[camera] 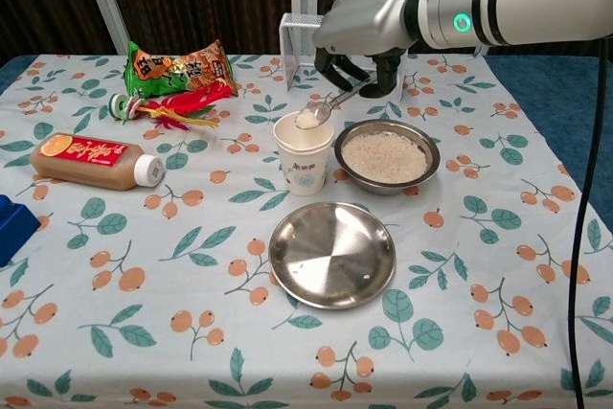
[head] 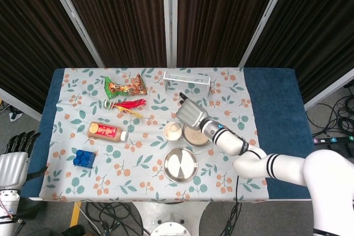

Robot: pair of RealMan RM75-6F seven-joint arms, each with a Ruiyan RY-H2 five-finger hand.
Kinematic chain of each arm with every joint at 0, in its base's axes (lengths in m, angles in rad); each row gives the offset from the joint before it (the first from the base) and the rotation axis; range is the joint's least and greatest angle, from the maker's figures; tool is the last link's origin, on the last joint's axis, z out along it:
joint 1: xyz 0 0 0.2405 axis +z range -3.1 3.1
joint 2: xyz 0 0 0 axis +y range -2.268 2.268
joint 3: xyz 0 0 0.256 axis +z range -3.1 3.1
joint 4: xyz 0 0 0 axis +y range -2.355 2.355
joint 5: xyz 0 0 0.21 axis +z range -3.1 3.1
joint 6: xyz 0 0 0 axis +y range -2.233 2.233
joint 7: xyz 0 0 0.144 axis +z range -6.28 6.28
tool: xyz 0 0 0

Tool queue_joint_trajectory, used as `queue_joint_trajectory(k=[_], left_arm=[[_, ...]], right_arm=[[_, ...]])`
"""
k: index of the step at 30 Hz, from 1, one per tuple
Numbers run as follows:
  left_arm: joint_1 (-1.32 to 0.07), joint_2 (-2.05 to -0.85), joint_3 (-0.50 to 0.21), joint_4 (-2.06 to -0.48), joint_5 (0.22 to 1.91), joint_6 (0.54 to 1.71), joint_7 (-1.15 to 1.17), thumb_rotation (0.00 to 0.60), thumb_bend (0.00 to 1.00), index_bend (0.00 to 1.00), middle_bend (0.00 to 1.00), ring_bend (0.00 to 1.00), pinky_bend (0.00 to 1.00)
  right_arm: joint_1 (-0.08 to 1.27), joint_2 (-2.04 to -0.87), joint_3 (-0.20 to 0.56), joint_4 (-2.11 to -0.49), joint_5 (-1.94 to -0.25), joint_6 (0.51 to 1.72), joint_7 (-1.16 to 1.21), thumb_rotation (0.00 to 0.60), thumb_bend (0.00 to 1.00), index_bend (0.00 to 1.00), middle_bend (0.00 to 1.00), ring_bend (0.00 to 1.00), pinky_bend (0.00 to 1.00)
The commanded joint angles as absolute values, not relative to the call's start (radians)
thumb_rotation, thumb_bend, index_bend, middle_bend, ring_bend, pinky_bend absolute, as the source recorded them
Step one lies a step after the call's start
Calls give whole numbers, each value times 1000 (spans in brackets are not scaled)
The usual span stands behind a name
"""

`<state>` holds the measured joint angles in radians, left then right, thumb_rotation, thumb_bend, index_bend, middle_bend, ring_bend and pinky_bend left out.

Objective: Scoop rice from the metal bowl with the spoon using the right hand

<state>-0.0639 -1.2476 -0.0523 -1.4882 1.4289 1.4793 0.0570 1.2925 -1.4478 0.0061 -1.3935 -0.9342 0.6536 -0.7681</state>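
My right hand (camera: 369,21) (head: 191,113) grips a metal spoon (camera: 330,105) by its handle. The spoon's bowl carries a small heap of rice and hovers just over the mouth of a white paper cup (camera: 304,153) (head: 172,131). Right of the cup sits the metal bowl (camera: 386,156) (head: 195,135), filled with rice. The hand hangs above the bowl's far rim. At the lower left edge of the head view, my left hand (head: 16,156) stays off the table, fingers apart and holding nothing.
An empty metal plate (camera: 332,254) (head: 180,164) lies in front of the cup. A drink bottle (camera: 91,161), a snack bag (camera: 177,67), a red feather toy (camera: 168,102) and blue blocks (head: 84,158) lie to the left. A wire rack (head: 186,80) stands behind the hand.
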Motion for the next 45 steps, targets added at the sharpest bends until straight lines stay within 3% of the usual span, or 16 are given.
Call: queue_joint_trajectory(k=[1, 12, 23, 31, 39, 45], left_arm=[[-64, -1249, -53, -1485, 1428, 1479, 54, 600, 40, 185, 209, 107, 120], [-64, -1255, -54, -1475, 1432, 1480, 46, 600, 39, 185, 209, 107, 120], [-64, -1253, -56, -1481, 1429, 1480, 50, 600, 40, 185, 209, 107, 120], [-57, -1253, -53, -1484, 1433, 1490, 50, 600, 40, 185, 209, 107, 120], [-53, -1253, -55, -1493, 1441, 1506, 63, 600, 40, 185, 209, 107, 120], [-46, -1253, -51, -1494, 1443, 1514, 58, 600, 39, 185, 209, 107, 120]], right_arm=[[1310, -1489, -32, -1381, -971, 722, -878, 600, 360, 605, 572, 272, 73], [1271, -1538, -98, -1334, -1201, 919, -1103, 600, 360, 605, 567, 272, 23], [1239, -1571, -76, -1340, -1232, 941, -1281, 600, 360, 605, 558, 285, 0], [1213, -1561, -38, -1348, -1230, 951, -1272, 600, 360, 605, 558, 287, 0], [1189, -1617, -71, -1283, -1392, 998, -1268, 600, 360, 621, 559, 308, 0], [1153, -1637, -57, -1264, -1411, 1016, -1309, 600, 360, 636, 563, 318, 0]])
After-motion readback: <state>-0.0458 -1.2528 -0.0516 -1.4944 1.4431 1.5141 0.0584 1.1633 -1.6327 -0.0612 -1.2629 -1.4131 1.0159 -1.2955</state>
